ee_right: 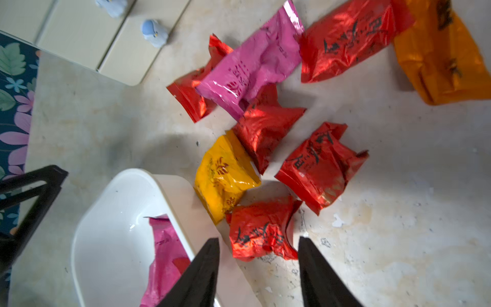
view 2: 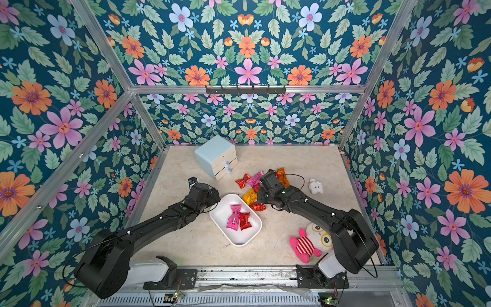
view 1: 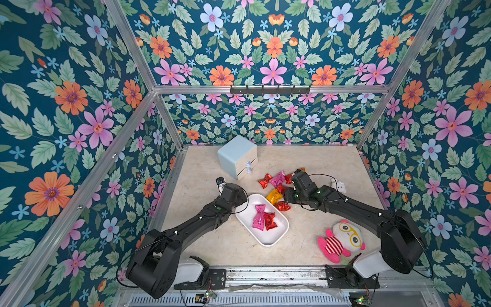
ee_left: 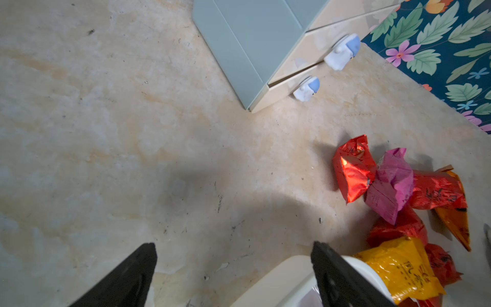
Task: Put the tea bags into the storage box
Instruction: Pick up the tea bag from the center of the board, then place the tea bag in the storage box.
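Left arm: extended forward, wrist bent down over table.
Left gripper: jaws spread wide, nothing held.
Storage box: set mid-table; pink sachet and red sachet lodged inside.
Loose tea bags: heaped just beyond the box.
Right arm: reached over the heap.
Right gripper: jaws partway apart, held above a red tea bag on the table, not pinched.

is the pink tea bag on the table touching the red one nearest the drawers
Touching. The right wrist view shows the pink tea bag lying across the red tea bag, covering part of it, with no gap between them.
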Available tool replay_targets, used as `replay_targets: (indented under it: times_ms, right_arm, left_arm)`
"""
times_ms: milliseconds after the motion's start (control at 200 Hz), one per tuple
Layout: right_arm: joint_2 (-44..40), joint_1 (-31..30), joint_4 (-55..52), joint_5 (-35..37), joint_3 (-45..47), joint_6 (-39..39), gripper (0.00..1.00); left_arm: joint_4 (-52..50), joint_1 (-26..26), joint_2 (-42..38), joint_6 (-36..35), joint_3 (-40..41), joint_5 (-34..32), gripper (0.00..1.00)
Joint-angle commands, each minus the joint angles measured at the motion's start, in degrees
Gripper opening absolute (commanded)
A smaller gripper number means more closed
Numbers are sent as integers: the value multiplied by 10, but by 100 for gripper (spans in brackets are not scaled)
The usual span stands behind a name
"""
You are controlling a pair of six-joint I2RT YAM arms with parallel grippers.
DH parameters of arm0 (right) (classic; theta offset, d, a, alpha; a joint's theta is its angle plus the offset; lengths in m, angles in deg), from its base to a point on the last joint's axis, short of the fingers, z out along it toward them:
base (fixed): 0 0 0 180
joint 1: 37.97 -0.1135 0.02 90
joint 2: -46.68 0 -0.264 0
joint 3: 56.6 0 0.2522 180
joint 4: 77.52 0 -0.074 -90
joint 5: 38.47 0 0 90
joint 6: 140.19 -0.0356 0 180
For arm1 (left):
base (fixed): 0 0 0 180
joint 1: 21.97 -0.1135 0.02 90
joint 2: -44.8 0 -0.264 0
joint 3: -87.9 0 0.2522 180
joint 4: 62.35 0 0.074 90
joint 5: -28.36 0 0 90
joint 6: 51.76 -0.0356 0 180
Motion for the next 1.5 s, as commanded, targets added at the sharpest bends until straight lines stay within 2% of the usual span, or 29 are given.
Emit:
replay_targets:
  times_ms: [0, 280, 455, 575, 735, 855, 910, 1175, 1220, 1495]
  right_arm:
    - [15, 2, 14, -33, 19, -6, 57]
    - [89, 2, 85, -66, 15, -4, 65]
    - [143, 2, 70, -73, -10, 9, 67]
    - [152, 2, 65, -67, -7, 13, 67]
    - [145, 2, 63, -51, 1, 9, 58]
    - [137, 2, 60, -42, 1, 9, 39]
    - [132, 2, 56, -33, 0, 11, 34]
    - [85, 2, -8, 21, -22, 36, 33]
    - [55, 2, -18, 27, -25, 40, 33]
    - [1, -19, -3, -43, -9, 59, 33]
  left_arm:
    - [12, 0, -4, -2, 4, 6, 97]
    - [2, 0, -18, -3, 12, -1, 97]
    - [-3, 0, -27, -2, 17, -9, 97]
    - [-4, 0, -31, 0, 22, -13, 97]
    - [-1, 0, -25, 1, 22, -16, 97]
    - [-1, 0, -22, 3, 21, -18, 97]
    - [-1, 0, -21, 3, 20, -21, 97]
    - [-4, 0, -22, 1, 14, -24, 97]
    - [-4, 0, -21, 0, 13, -25, 97]
    - [-2, 0, -16, 5, 4, -29, 98]
